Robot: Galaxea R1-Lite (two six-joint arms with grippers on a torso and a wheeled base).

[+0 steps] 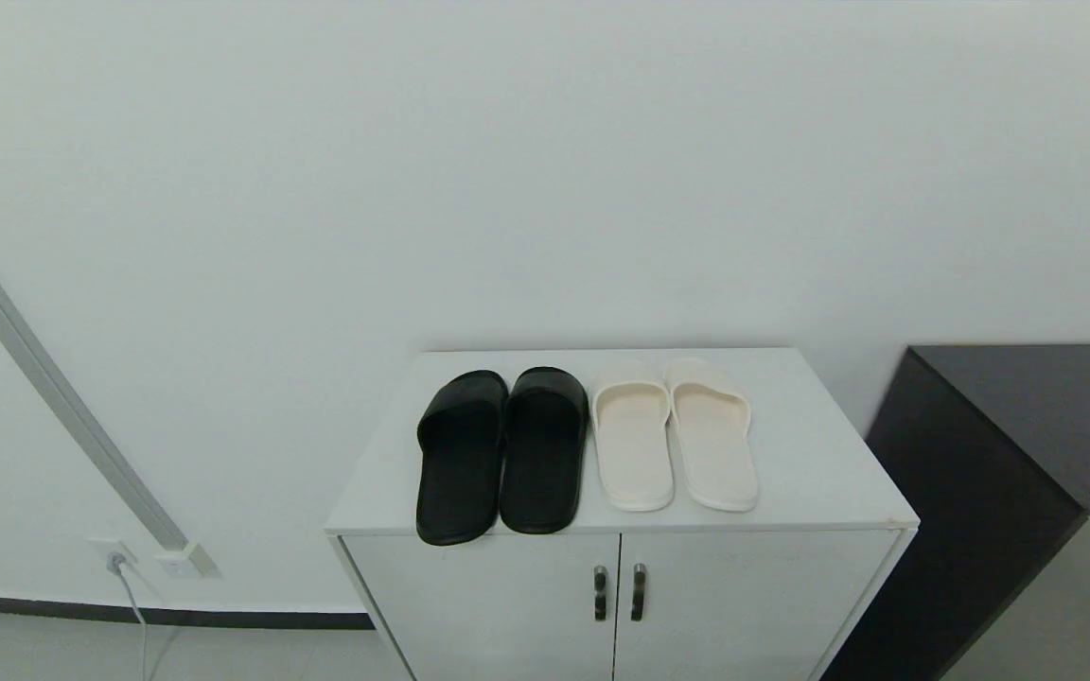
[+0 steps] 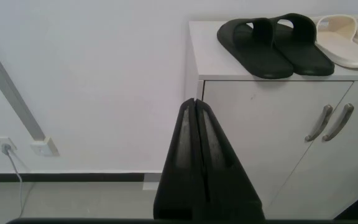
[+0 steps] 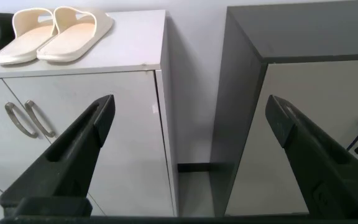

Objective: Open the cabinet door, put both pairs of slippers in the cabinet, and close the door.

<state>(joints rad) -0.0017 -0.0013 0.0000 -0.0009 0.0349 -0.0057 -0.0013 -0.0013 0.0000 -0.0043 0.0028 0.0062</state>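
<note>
A white cabinet (image 1: 753, 605) stands against the wall with both doors closed and two metal handles (image 1: 619, 592) at the centre seam. On its top lie a black pair of slippers (image 1: 502, 452) on the left and a cream pair of slippers (image 1: 676, 433) on the right. My left gripper (image 2: 195, 102) is shut with nothing in it, held low to the left of the cabinet (image 2: 278, 143), below the black slippers (image 2: 275, 45). My right gripper (image 3: 188, 107) is open and empty, low beside the cabinet's right side (image 3: 160, 137); the cream slippers (image 3: 51, 34) and the handles (image 3: 28, 119) lie to one side.
A dark cabinet (image 1: 1009, 492) stands close to the right of the white one, with a narrow gap between them (image 3: 194, 124). A wall socket with a plugged cable (image 1: 114, 560) and a slanted wall conduit (image 1: 43, 378) are at the left.
</note>
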